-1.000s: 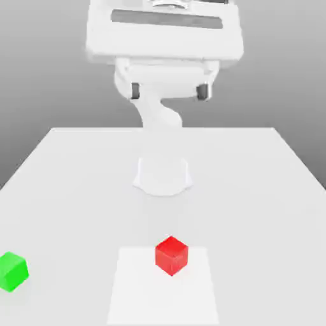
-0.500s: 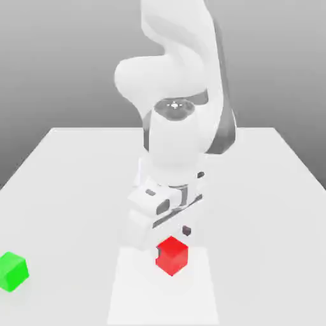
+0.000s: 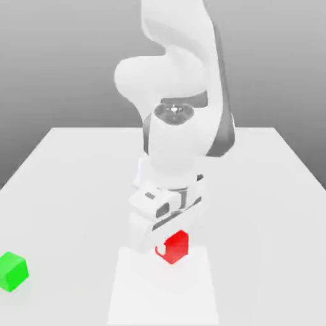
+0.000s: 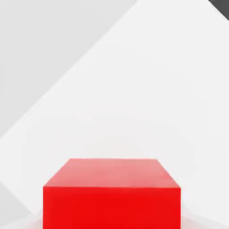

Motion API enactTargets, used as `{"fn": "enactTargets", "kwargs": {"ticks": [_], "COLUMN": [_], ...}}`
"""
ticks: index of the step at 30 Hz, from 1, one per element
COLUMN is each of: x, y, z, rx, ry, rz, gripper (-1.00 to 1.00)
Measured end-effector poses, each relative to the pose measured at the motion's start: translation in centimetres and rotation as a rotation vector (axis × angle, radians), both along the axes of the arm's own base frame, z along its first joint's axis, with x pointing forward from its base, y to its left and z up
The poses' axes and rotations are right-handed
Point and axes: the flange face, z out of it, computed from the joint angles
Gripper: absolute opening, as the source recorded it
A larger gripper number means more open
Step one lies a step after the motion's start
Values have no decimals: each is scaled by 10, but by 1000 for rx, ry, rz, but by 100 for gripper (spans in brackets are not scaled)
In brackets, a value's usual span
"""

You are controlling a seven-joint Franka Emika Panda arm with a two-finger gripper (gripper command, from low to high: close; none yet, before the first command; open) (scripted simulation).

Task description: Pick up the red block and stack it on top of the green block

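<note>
The red block is held just above the white table near the front middle in the exterior view, its left side covered by the white hand. My gripper has come straight down over it and is shut on the red block, which is now lifted slightly off the table. In the hand view the red block looms very close, with its top face and one side face showing. The green block stands alone at the exterior view's far left, near the front edge and well apart from the gripper.
The white table stretches to both sides and to the back. A slightly lighter square patch lies under and in front of the red block. The bulky arm rises behind the block and hides the table's middle.
A second ago the arm was raised high with the red block uncovered. It has since come down over the block, sunk a little lower, and its fingers have shut on it.
</note>
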Motion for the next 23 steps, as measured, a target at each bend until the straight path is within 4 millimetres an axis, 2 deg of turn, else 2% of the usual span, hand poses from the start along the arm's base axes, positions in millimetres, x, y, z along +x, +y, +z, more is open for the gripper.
{"fn": "enactTargets", "kwargs": {"ticks": [1,7,11,14,15,16,19,20,23], "x": [5,42,47,39,35,33,31,30,30], "y": [-10,-141,-233,-302,-319,-328,-336,-337,-337], "z": [5,21,31,40,39,32,-5,-15,-15], "rx": [0,0,2,2,2,2,1,1,1], "ry": [1,8,8,4,2,1,0,0,0], "rz": [-16,-193,-277,-331,-346,-353,-359,-360,-360], "gripper": [-100,-100,-100,-100,-100,-100,-100,100,100]}}
